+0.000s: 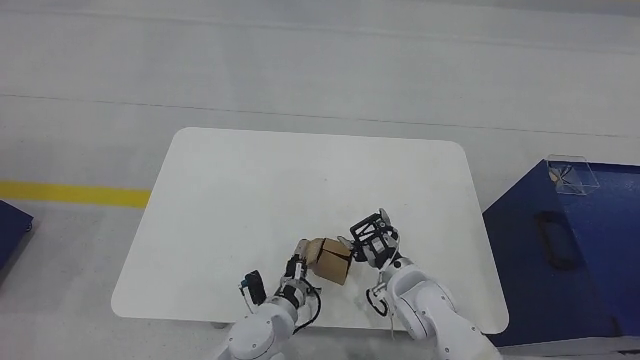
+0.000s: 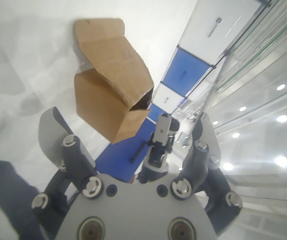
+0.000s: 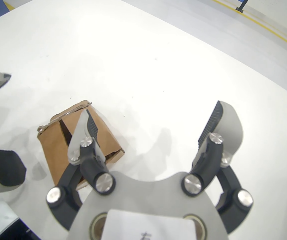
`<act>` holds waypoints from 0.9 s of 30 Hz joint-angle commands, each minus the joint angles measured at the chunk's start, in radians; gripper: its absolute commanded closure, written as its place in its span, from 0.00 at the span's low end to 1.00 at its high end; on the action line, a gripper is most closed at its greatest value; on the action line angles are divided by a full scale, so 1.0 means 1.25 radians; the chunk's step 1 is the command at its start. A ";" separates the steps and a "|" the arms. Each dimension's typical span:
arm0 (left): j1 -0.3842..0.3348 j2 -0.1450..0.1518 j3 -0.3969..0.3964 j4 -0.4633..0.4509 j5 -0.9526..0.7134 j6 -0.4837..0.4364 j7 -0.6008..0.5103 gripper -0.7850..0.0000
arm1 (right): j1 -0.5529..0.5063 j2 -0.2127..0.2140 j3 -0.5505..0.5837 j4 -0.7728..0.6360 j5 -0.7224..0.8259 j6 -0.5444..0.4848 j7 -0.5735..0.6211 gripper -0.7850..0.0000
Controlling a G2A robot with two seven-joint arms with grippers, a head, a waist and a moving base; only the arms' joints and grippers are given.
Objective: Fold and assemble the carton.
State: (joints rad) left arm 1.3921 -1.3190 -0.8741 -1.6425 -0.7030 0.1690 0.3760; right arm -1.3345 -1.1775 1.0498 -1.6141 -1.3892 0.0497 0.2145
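Note:
A small brown carton [image 1: 333, 260] stands on the white table [image 1: 300, 170] near its front edge, with its flaps partly folded in and a dark gap left at one end [image 2: 143, 101]. One rounded flap [image 2: 98, 29] sticks out flat. My left gripper [image 1: 300, 256] is open beside the carton [image 2: 103, 93], apart from it. My right gripper [image 1: 372, 232] is open on the opposite side; in the right wrist view one finger [image 3: 86, 126] overlaps the carton [image 3: 53, 148], and I cannot tell if it touches. Nothing is held.
The table's front edge runs just behind both grippers. A blue cabinet [image 1: 560, 250] stands to the right of the table, with a clear plastic tray [image 1: 570, 175] on its far corner. The rest of the table top is bare white.

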 commanded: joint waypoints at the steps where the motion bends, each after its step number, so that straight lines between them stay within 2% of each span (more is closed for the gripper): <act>1: -0.004 -0.008 0.006 0.038 -0.004 -0.076 0.014 0.00 | 0.001 -0.003 -0.006 0.009 0.001 0.001 -0.001 0.00; 6: -0.023 -0.030 0.029 0.094 0.024 -0.162 0.077 0.00 | 0.004 -0.009 -0.018 0.023 -0.013 -0.001 0.004 0.00; 14: -0.049 -0.053 0.037 0.154 0.057 -0.228 0.111 0.00 | 0.011 -0.017 -0.033 0.041 -0.029 -0.004 0.013 0.00; 20: -0.062 -0.068 0.036 0.203 0.104 -0.306 0.120 0.00 | 0.013 -0.022 -0.034 0.049 -0.040 -0.004 0.019 0.00; 27: -0.052 -0.074 0.009 0.225 0.143 -0.397 0.080 0.00 | 0.007 -0.026 -0.032 0.050 -0.050 -0.005 0.018 0.00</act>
State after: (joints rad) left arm 1.3240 -1.4102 -0.8592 -1.3601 -0.5314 -0.3123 0.4872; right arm -1.3244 -1.2100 1.0092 -1.5516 -1.4504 0.0438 0.2383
